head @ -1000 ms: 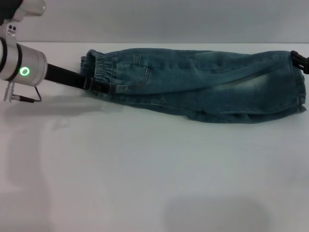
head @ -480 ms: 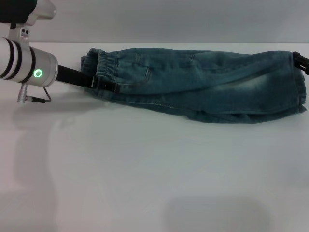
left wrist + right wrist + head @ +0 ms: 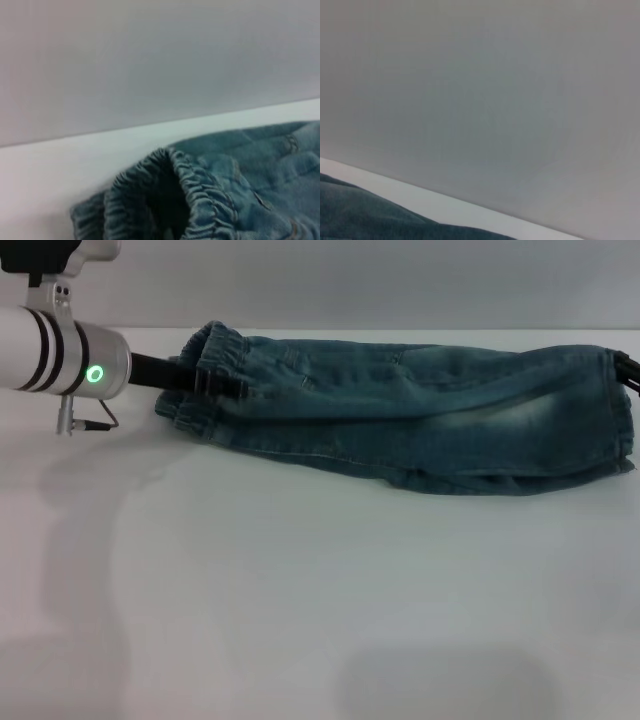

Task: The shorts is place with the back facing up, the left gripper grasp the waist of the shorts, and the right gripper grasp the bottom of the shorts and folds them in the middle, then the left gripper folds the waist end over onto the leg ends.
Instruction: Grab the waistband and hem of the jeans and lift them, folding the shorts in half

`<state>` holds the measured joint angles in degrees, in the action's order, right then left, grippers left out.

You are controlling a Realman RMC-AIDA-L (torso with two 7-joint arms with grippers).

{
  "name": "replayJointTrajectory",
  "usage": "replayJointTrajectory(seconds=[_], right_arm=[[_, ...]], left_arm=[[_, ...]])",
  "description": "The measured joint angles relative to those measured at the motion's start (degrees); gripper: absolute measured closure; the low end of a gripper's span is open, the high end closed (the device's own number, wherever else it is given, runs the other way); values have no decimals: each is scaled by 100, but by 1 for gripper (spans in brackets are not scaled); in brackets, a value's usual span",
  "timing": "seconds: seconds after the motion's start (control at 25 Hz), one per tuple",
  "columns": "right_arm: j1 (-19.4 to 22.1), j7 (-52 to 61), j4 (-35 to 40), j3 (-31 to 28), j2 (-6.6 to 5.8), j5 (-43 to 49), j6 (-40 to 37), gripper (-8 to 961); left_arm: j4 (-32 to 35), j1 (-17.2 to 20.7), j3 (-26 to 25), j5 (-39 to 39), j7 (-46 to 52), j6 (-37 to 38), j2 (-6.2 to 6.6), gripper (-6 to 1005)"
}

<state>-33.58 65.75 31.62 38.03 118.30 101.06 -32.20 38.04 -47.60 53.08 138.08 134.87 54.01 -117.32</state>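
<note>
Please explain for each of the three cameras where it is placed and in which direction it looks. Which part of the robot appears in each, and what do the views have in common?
Head view: on the robot's head, looking forward and down at the table; shows the shorts, the left end effector at the waist, and the right end effector at the leg end.
Left wrist view: on the left arm, looking low along the table at the waist and wall; no robot parts show.
Right wrist view: on the right arm, mostly wall, denim in one corner; no robot parts show.
Shared: all three show the shorts.
</note>
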Motion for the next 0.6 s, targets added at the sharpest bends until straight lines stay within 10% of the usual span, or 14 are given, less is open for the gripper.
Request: replayJointTrajectory(seconds=[0.6], right_arm=[[190, -4, 73, -14, 0, -291, -11, 349]], left_arm=[[-122, -161, 34, -127, 312, -1039, -64, 157]])
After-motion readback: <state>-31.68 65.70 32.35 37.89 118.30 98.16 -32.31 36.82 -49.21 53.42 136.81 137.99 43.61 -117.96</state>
